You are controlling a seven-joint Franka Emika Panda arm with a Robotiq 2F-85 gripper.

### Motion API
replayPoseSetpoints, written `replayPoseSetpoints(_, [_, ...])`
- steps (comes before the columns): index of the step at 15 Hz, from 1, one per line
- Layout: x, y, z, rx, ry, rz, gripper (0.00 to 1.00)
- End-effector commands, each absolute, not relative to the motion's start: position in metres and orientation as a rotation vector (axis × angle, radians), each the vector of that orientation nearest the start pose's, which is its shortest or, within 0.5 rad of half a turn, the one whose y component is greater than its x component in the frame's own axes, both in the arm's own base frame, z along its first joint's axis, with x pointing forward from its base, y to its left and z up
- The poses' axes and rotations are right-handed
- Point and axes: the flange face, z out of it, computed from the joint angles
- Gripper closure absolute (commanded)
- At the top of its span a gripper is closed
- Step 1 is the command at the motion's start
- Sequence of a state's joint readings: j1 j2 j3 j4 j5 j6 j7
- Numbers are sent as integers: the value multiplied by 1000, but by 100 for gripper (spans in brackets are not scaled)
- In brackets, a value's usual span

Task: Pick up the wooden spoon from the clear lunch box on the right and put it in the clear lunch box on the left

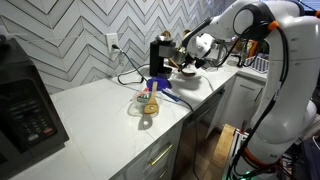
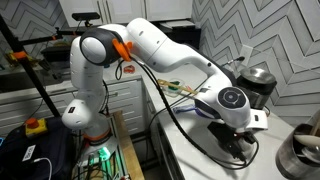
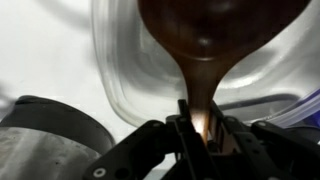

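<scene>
In the wrist view my gripper [image 3: 198, 122] is shut on the handle of the wooden spoon [image 3: 200, 45], whose dark brown bowl hangs over a clear lunch box [image 3: 125, 95]. In an exterior view my gripper [image 1: 192, 62] is at the far end of the counter, above that clear lunch box [image 1: 185, 72]. Another clear lunch box [image 1: 148, 103], holding small colourful items, stands nearer the middle of the counter. In the other exterior view my gripper [image 2: 240, 125] is low over the counter, and the spoon and the box below are hidden by the wrist.
A black coffee machine [image 1: 160, 53] stands by the wall behind my gripper. A black microwave [image 1: 25, 105] is at the counter's near end. A power cord [image 1: 128, 68] runs from the wall socket. A metal pot [image 2: 300, 150] stands close to my gripper.
</scene>
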State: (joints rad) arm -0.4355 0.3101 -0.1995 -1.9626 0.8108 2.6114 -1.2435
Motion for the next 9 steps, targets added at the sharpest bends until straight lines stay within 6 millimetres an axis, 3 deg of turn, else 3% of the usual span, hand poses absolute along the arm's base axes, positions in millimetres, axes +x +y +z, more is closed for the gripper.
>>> replayPoseSetpoints(1, [495, -391, 379, -2995, 120, -900, 94])
replayPoseSetpoints(6, [481, -398, 413, -2962, 412, -754, 94])
replayPoseSetpoints(9, [458, -401, 447, -2922, 490, -743, 94])
